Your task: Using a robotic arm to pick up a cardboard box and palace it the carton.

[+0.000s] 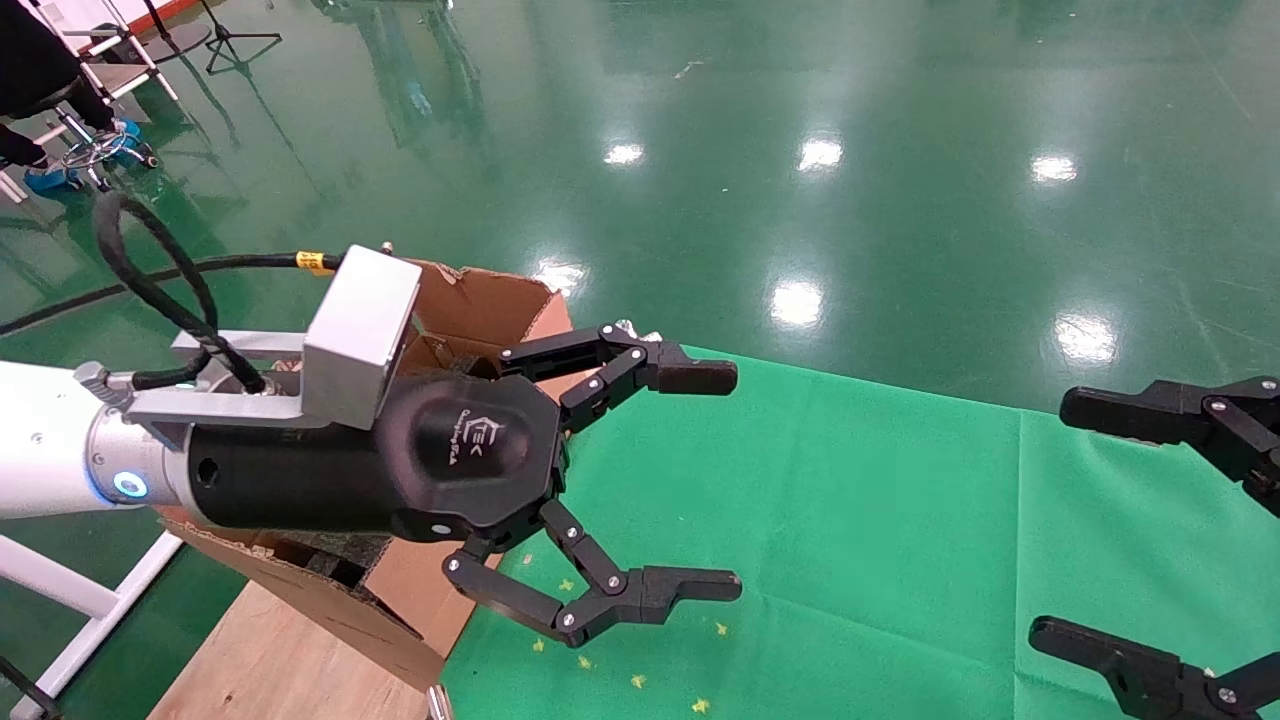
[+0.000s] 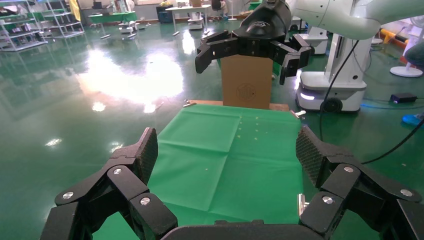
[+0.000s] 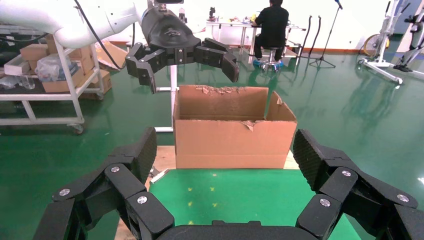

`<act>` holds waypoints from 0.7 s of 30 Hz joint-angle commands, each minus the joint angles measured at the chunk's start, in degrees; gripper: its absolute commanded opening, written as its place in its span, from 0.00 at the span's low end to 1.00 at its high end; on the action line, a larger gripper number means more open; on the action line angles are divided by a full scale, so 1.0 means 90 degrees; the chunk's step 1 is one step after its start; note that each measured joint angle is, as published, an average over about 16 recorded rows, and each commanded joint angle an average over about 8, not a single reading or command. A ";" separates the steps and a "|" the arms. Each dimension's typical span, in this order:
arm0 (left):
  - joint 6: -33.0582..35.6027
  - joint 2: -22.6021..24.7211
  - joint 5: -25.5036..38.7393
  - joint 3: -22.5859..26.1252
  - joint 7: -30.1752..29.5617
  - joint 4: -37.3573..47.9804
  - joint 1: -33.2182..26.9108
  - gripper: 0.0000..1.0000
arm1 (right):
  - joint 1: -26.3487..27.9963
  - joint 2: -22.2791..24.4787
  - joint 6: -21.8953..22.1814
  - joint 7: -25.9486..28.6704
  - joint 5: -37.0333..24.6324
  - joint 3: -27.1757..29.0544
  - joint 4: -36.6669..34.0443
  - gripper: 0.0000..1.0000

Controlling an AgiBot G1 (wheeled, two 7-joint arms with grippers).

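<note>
Left claw spread wide, nothing between the fingers. It sits above the carton and the near edge of the green cloth, fingers pointing out across the cloth toward the right claw. White arm comes in from the left, blue ring lit, grey block and black cable on the wrist.

Right claw at the right edge of the head view, also spread, holding nothing, over the cloth well apart from the left one.

Carton stands open at the left end of the surface, on bare wood just beside the cloth edge. Right wrist view shows it front-on: flaps up, top edges ragged, left claw hanging over it. Can't tell what's inside.

Small cardboard box: not visible in any view. Cloth carries only small yellow specks.

Green glossy floor all round; a seated person at a far table in the right wrist view.
</note>
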 commanded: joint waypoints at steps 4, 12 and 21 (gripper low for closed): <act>0.0000 0.0000 0.0001 0.0000 0.0000 0.0000 0.0000 1.00 | 0.0000 0.0000 0.0000 0.0000 0.0000 0.0000 0.0000 1.00; 0.0000 0.0000 0.0002 0.0000 0.0000 0.0001 -0.0001 1.00 | 0.0000 0.0000 0.0000 0.0000 0.0000 0.0000 0.0000 1.00; 0.0000 0.0000 0.0002 0.0000 0.0000 0.0001 -0.0001 1.00 | 0.0000 0.0000 0.0000 0.0000 0.0000 0.0000 0.0000 1.00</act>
